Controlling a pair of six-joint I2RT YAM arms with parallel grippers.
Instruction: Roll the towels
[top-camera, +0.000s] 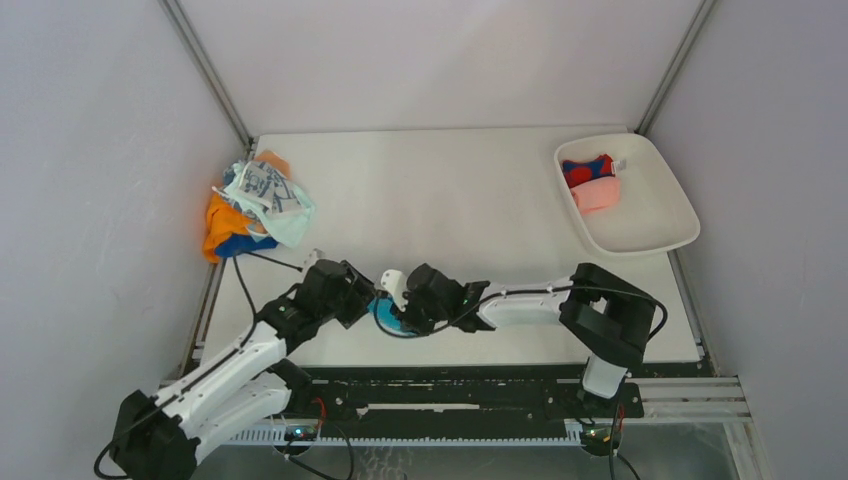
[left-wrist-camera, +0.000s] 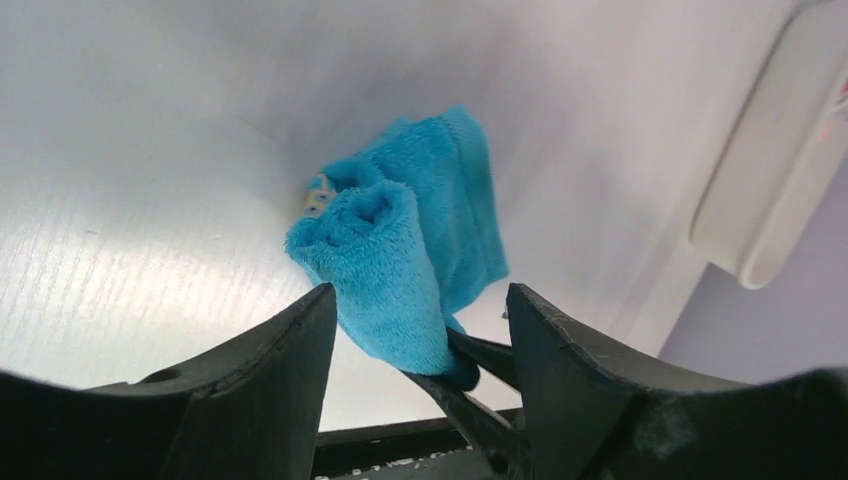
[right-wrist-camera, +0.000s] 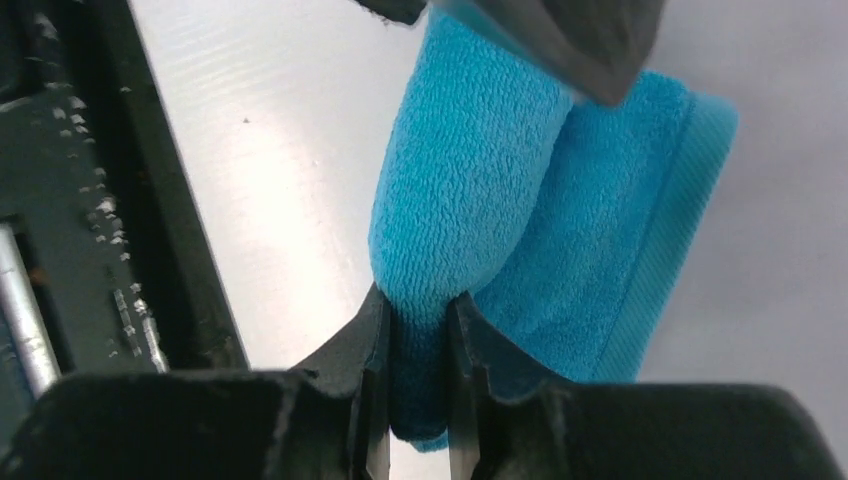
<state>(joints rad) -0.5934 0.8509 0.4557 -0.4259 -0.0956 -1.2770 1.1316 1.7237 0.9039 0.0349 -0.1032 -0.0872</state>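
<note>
White plastic tray (top-camera: 640, 216), shallow and oblong, sits at the far right corner of the pale flat table (top-camera: 450, 190); inside it lie two small rolled cloths touching each other, a red-and-blue patterned towel (top-camera: 587, 170) at the far end and a pink towel (top-camera: 597, 194) just nearer; the near part of the tray shows bare floor. At the far left corner lies a loose heap of soft towels (top-camera: 255, 205), white with blue-grey print on top, orange and pale mint beneath. Near the front edge, between the two arms, lies the bright blue terry towel (left-wrist-camera: 400, 250), partly rolled, its roll resting on a flat flap of the same cloth. The right gripper (right-wrist-camera: 420, 305) pinches one end of the roll, its jaws pressed onto the pile; the left gripper (left-wrist-camera: 420, 295) stands over the other end with its jaws spread to either side of the roll, gripping nothing; the two grippers are just beside each other.
</note>
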